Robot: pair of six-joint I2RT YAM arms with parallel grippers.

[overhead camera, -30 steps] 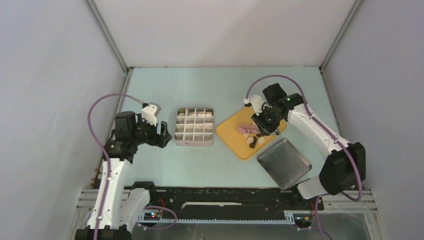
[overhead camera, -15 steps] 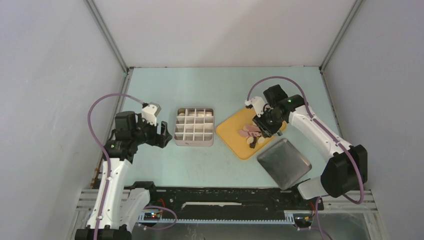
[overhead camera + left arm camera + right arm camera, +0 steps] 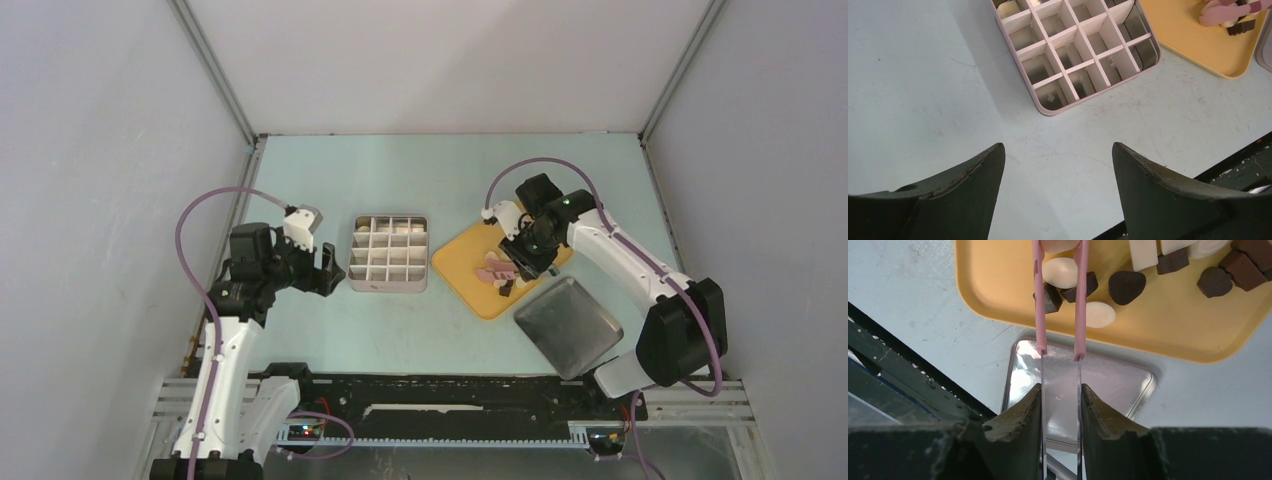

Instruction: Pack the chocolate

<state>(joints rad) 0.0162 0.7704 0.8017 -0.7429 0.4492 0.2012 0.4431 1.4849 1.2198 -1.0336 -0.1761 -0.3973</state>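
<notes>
The right end effector (image 3: pixel 1060 390) was clenched on long pink-tipped metal tongs (image 3: pixel 1081 300), their tips among the cream-white and dark brown chocolate pieces (image 3: pixel 1126 286) on the flat yellow tray (image 3: pixel 993 295). The left end effector (image 3: pixel 1058 150) hung released above the table (image 3: pixel 923 100), near the grey gridded box (image 3: pixel 1048 111).

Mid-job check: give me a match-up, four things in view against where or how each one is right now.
Things:
1. left gripper
2. pink tongs
3. divided box
4. silver tin

States:
A. nothing in it, on the near side of the yellow tray
B. open over bare table
C. pinched between the fingers of the right gripper
D. most visible cells empty, left of the yellow tray

Pairs: 1-B, 2-C, 3-D, 4-A
</notes>
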